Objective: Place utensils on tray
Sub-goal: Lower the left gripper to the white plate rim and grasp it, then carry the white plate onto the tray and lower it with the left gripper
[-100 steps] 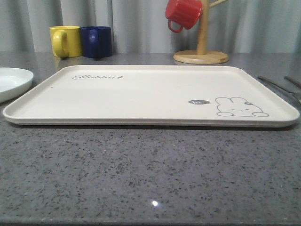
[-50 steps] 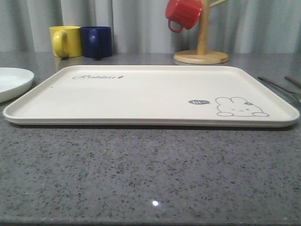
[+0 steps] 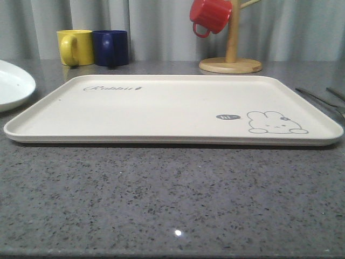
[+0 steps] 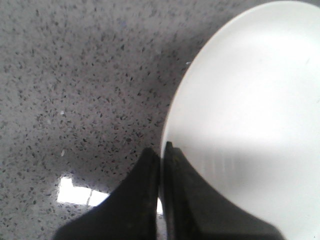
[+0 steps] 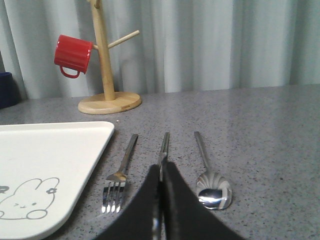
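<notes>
Three utensils lie side by side on the grey counter to the right of the tray (image 5: 50, 150): a fork (image 5: 120, 175), chopsticks (image 5: 164, 145) and a spoon (image 5: 212, 192). My right gripper (image 5: 161, 167) is shut on the chopsticks near their tips, low over the counter. The cream tray (image 3: 172, 108) with its rabbit drawing has nothing on it. Slim utensil handles (image 3: 315, 96) show past its right rim in the front view. My left gripper (image 4: 161, 150) is shut on the rim of a round white plate (image 4: 250, 100).
The white plate (image 3: 13, 83) sits raised at the far left of the front view. Behind the tray stand a yellow mug (image 3: 74, 47) and a blue mug (image 3: 110, 47). A wooden mug tree (image 3: 230, 56) carries a red mug (image 3: 210, 16).
The white plate at the left has risen and tilted and slid a little leftward. The tray and utensils have not moved.
</notes>
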`<state>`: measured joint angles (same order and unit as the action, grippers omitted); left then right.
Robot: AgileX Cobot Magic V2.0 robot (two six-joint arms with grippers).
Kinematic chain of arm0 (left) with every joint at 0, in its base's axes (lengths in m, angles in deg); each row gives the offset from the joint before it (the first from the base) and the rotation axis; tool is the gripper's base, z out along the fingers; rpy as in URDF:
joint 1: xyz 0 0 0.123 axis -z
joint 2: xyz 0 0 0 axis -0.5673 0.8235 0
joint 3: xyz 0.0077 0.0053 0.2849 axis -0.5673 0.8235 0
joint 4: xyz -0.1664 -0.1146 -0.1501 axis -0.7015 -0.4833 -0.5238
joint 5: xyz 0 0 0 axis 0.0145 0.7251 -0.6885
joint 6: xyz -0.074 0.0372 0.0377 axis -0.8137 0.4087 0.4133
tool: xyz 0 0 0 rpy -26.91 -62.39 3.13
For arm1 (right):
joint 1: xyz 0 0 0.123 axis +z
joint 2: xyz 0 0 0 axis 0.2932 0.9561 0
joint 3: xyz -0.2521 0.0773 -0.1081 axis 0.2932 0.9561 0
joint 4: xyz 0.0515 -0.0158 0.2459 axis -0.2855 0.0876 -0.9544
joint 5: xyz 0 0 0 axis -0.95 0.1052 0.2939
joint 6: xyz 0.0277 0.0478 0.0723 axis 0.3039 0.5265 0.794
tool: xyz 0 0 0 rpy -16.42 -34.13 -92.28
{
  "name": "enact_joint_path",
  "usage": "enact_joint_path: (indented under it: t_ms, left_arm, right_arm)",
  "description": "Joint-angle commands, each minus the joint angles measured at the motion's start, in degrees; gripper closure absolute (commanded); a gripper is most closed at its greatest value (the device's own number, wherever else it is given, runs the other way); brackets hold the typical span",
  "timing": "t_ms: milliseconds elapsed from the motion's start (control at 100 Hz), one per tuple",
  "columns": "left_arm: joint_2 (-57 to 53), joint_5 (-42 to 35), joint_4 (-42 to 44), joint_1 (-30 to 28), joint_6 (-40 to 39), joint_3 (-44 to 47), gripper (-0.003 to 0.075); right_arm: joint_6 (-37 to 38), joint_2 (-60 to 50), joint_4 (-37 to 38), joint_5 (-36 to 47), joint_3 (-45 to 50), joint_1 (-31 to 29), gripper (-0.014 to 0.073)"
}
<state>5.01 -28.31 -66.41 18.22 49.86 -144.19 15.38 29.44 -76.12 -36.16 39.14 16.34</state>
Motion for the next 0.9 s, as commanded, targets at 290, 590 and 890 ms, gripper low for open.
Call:
enact_joint_path:
  t_ms: [290, 590, 890]
  left_arm:
    - [-8.1, 1.2, -17.1, 3.5, 7.8, -4.9, 0.0738]
    - [-2.2, -1.8, -17.3, 19.9, 7.4, -4.9, 0.0738]
    - [7.6, -1.7, -17.7, 28.7, 7.1, -7.9, 0.0738]
  right_arm:
    - [-0.5, -1.0, 0.6, 5.0, -1.0, -0.3, 0.0662]
    - [-0.5, -1.0, 0.6, 5.0, -1.0, -0.3, 0.0662]
    - [-0.5, -1.0, 0.6, 5.0, -1.0, -0.3, 0.0662]
